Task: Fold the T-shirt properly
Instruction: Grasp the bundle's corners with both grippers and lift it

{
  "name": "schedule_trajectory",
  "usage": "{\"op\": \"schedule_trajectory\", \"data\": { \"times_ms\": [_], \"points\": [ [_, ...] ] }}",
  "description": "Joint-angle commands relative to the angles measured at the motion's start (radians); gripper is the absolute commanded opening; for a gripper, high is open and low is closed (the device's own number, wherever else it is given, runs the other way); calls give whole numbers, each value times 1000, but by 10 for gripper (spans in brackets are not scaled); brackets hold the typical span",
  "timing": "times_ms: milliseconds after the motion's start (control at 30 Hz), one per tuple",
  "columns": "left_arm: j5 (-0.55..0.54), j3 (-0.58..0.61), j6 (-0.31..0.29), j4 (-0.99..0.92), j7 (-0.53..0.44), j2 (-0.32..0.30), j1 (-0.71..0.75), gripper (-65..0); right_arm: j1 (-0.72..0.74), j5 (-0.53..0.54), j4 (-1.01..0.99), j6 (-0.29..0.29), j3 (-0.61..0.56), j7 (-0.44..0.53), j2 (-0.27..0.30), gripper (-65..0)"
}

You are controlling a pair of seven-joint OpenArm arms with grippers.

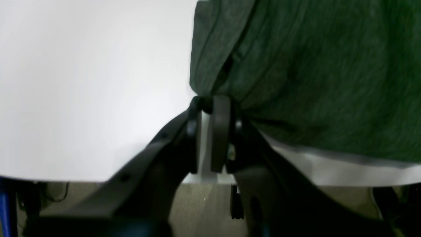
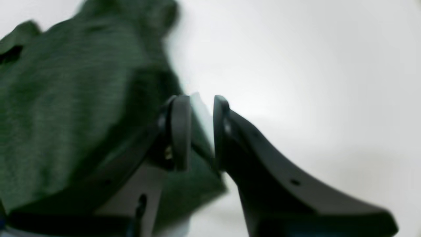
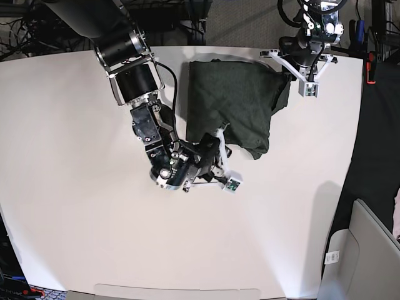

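The dark olive-green T-shirt (image 3: 231, 103) is held up, partly folded, over the back middle of the white table (image 3: 75, 187). My right gripper (image 3: 215, 142) is at the shirt's near left corner. In the right wrist view this gripper (image 2: 201, 102) has green fabric (image 2: 65, 108) running between its narrowly spaced fingers, and the picture is blurred. My left gripper (image 3: 284, 74) is at the shirt's far right corner. In the left wrist view it (image 1: 210, 102) is pinched on the edge of the shirt (image 1: 312, 75), which hangs in folds just above the table.
The table's edge (image 1: 82, 180) shows close below my left gripper, with floor beyond it. A grey chair (image 3: 365, 250) stands off the table at the lower right. Cables and gear line the back edge (image 3: 206, 19).
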Motion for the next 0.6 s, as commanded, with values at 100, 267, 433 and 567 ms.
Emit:
{"op": "schedule_trajectory", "data": {
  "times_ms": [100, 267, 433, 567],
  "points": [
    [-4, 27, -1, -11, -15, 15, 0, -610, 10, -28, 16, -2, -2, 14, -1, -545],
    [-3, 64, -1, -98, -15, 17, -52, -610, -13, -28, 24, -2, -2, -11, 7, -545],
    [2, 76, -1, -180, -17, 17, -112, -610, -54, -22, 70, -2, -2, -64, 42, -545],
    [4, 76, -1, -253, -26, 12, -183, -611, -109, -20, 165, -2, -2, -67, 93, -546]
  ]
}}
